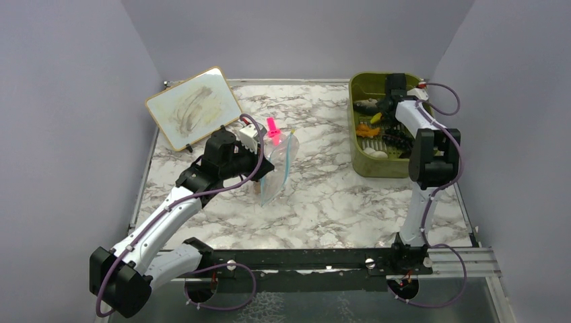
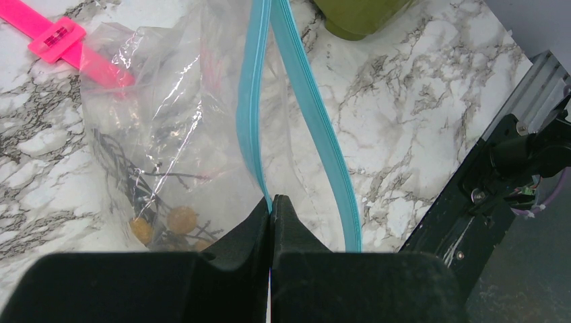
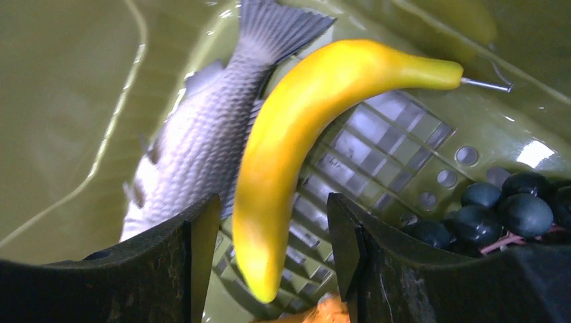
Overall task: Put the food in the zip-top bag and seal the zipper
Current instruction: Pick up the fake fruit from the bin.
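Observation:
The clear zip-top bag (image 1: 279,165) stands at mid-table with its mouth apart. Its blue-teal zipper (image 2: 248,108) splits into two strips. My left gripper (image 2: 271,202) is shut on the bag's edge at one strip. Brownish bits (image 2: 180,219) lie inside the bag. My right gripper (image 3: 271,202) hangs open inside the olive-green bin (image 1: 357,145). The yellow banana (image 3: 296,134) lies between its fingers without touching either. Beside the banana lies the grey fish (image 3: 195,141). Dark grapes (image 3: 501,208) sit to the right. An orange piece (image 1: 367,130) and a white piece (image 1: 377,153) also lie in the bin.
A pink clip (image 1: 273,128) lies just behind the bag. A framed whiteboard (image 1: 194,108) leans at the back left. Grey walls close in the marble table on three sides. A black rail (image 1: 303,259) runs along the near edge.

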Controlling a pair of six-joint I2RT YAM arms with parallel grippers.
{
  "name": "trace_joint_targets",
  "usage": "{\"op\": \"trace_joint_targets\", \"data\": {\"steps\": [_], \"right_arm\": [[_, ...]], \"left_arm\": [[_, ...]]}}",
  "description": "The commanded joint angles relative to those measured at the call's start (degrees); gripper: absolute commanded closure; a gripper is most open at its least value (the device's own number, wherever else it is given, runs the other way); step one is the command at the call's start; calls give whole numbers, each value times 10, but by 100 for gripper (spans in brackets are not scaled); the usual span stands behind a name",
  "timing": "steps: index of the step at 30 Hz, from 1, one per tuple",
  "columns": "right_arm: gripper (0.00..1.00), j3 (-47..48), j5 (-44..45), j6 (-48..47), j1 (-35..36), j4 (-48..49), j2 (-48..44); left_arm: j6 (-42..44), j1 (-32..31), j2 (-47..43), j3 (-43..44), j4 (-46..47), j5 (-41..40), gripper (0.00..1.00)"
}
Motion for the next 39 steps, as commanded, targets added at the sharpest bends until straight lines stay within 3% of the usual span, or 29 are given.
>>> {"op": "trace_joint_targets", "data": {"steps": [1,7,14,21,31,39], "right_arm": [[40,24,2,30,-7,-23,32],[42,35,-13,25,-13,-10,60],[67,33,-15,7,-17,-3,59],[81,1,-17,-6,-17,21,22],[85,1,-38,-39,-17,12,-21],[86,-69,-46,-67,-17,59,-102]], "left_arm": [[-1,-1,-8,-6,18,13,100],[-1,0,-11,-7,18,8,100],[-1,0,-13,-9,18,6,100],[-1,0,-14,-9,18,4,100],[-2,-1,-21,-9,18,-3,100],[-1,0,-25,-10,17,-6,100]]}}
